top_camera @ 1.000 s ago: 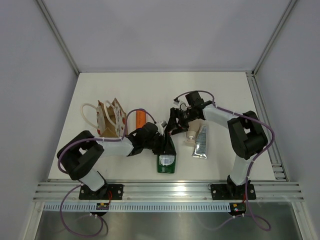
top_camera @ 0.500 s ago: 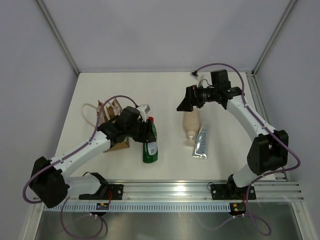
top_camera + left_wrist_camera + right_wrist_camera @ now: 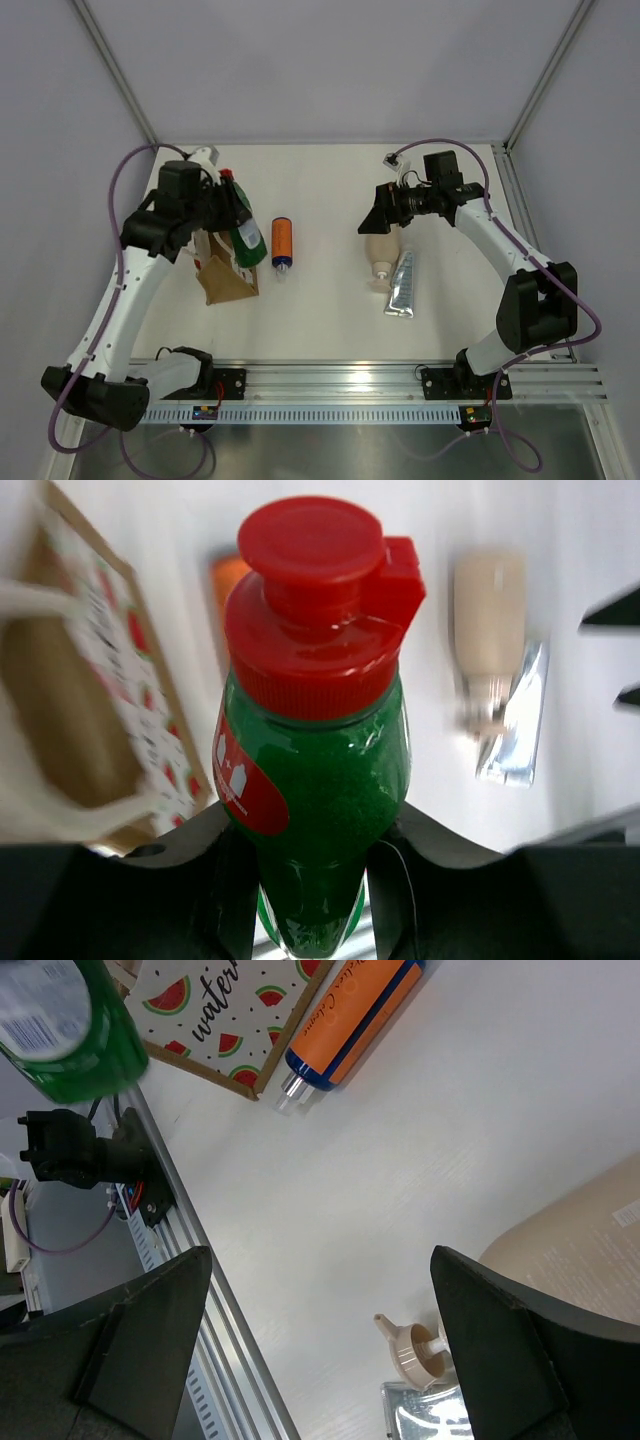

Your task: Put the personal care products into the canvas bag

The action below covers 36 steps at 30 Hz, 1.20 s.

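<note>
My left gripper [image 3: 230,220] [image 3: 310,880] is shut on the middle of the green bottle [image 3: 248,246] [image 3: 315,780]. It holds the bottle off the table, red cap pointing up, over the right edge of the canvas bag [image 3: 222,275] [image 3: 100,680] [image 3: 215,1010]. The orange bottle [image 3: 282,238] [image 3: 228,575] [image 3: 350,1015] lies just right of the bag. The beige bottle [image 3: 381,250] [image 3: 488,610] [image 3: 580,1250] and the silver tube [image 3: 402,285] [image 3: 515,725] [image 3: 430,1415] lie side by side right of centre. Above the beige bottle's far end, my right gripper [image 3: 372,212] [image 3: 320,1290] is open and holds nothing.
A grooved aluminium rail [image 3: 330,385] [image 3: 170,1260] runs along the near edge of the white table [image 3: 330,320]. White walls close in the left, back and right sides. The bag's white rope handles [image 3: 180,228] stick out to its left.
My left arm has lifted the green bottle from the table's middle and carried it up and left to the bag. The right gripper opened wide, rose off the table and now hardly moves.
</note>
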Each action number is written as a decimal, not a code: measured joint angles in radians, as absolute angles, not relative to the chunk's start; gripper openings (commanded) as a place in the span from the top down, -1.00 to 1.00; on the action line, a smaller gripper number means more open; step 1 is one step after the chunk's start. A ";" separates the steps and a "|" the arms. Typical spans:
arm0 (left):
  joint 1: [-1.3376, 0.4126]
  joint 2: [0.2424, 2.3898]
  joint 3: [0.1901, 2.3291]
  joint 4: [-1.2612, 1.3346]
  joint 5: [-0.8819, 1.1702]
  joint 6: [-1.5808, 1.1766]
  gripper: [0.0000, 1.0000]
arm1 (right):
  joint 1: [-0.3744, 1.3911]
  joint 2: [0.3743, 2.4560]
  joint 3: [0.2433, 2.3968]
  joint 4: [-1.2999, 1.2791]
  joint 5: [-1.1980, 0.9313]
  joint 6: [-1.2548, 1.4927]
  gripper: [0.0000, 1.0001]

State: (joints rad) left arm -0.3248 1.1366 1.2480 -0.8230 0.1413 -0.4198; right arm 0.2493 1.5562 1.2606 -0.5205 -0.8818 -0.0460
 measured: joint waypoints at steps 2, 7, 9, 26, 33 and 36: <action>-0.245 1.126 1.329 -0.836 0.127 -0.406 1.00 | 0.247 1.556 1.257 -0.519 -0.882 -0.046 -0.99; -0.094 1.122 1.468 -0.849 0.127 -0.385 1.00 | 0.246 1.556 1.240 -0.517 -0.882 -0.046 -0.99; -0.047 1.128 1.501 -0.861 0.126 -0.375 1.00 | 0.245 1.556 1.231 -0.517 -0.882 -0.046 -0.99; 0.099 1.231 1.546 -0.853 0.043 -0.272 1.00 | 0.231 1.532 1.196 -0.515 -0.882 -0.048 -0.99; 0.099 1.200 1.641 -0.861 0.042 -0.276 1.00 | 0.228 1.532 1.189 -0.513 -0.882 -0.049 -0.99; 0.099 1.175 1.675 -0.848 0.014 -0.263 1.00 | 0.228 1.532 1.189 -0.513 -0.882 -0.048 -0.99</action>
State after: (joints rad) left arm 0.0986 1.1751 1.6749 -0.8478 0.0143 -0.2634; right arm 0.2279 1.5318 1.1893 -0.5129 -0.8822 -0.0483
